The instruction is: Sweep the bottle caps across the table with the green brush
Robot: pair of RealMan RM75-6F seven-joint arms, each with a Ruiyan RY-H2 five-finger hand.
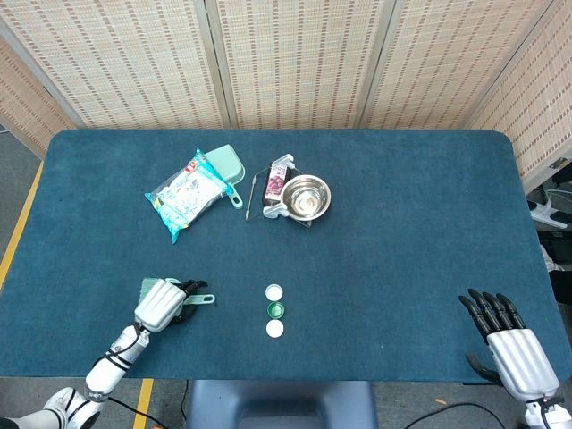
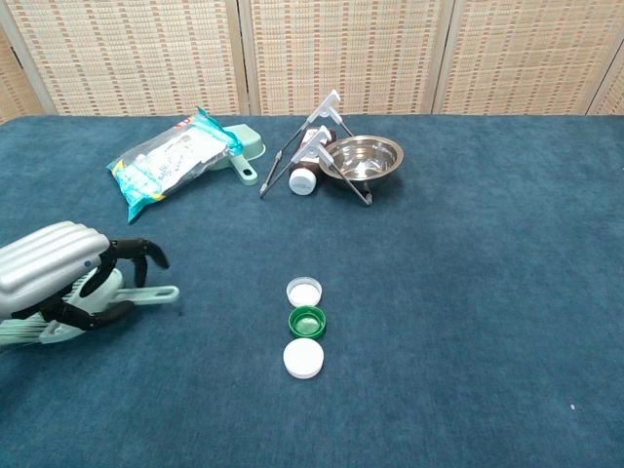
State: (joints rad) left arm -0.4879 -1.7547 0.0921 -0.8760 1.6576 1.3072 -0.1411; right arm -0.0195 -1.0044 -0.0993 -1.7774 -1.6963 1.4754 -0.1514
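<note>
Three bottle caps lie in a short line near the table's front middle: a white cap (image 1: 273, 291) (image 2: 304, 292), a green cap (image 1: 276, 310) (image 2: 307, 320) and another white cap (image 1: 274, 328) (image 2: 303, 359). My left hand (image 1: 162, 303) (image 2: 60, 274) sits low on the table well to the left of them, fingers curled around the pale green brush (image 1: 198, 300) (image 2: 146, 294). The brush lies nearly flat, its handle end pointing toward the caps. My right hand (image 1: 509, 340) hangs at the front right table edge with fingers apart and nothing in it.
At the back stand a snack bag (image 1: 186, 194) (image 2: 168, 162) over a green scoop (image 1: 226, 164), a steel bowl (image 1: 305, 196) (image 2: 362, 157) on a rack, tongs (image 2: 280, 162) and a small bottle (image 1: 278, 181) (image 2: 304, 175). The blue table (image 1: 402, 232) ends just behind my hands.
</note>
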